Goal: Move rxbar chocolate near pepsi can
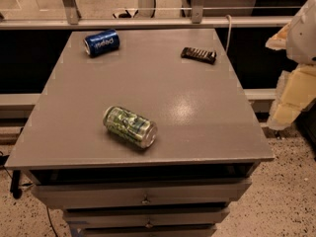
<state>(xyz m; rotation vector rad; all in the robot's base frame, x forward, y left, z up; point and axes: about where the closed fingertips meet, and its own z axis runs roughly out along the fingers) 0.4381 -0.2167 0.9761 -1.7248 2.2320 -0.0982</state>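
The rxbar chocolate (198, 55) lies flat on the grey cabinet top (197, 112), beyond and to the right of the green-and-white can (129, 126) and well apart from it. Its long axis runs roughly left to right, the right end angled slightly toward the camera. The pepsi can (101, 42) lies on its side beyond and left of the green-and-white can, silver end pointing left. The gripper (289, 102) hangs off the cabinet, far right of that can; it is spread wide open.

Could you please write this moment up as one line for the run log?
tool: beside table, right edge | rxbar chocolate: back right, untouched | pepsi can: back left, on its side | move: not begun
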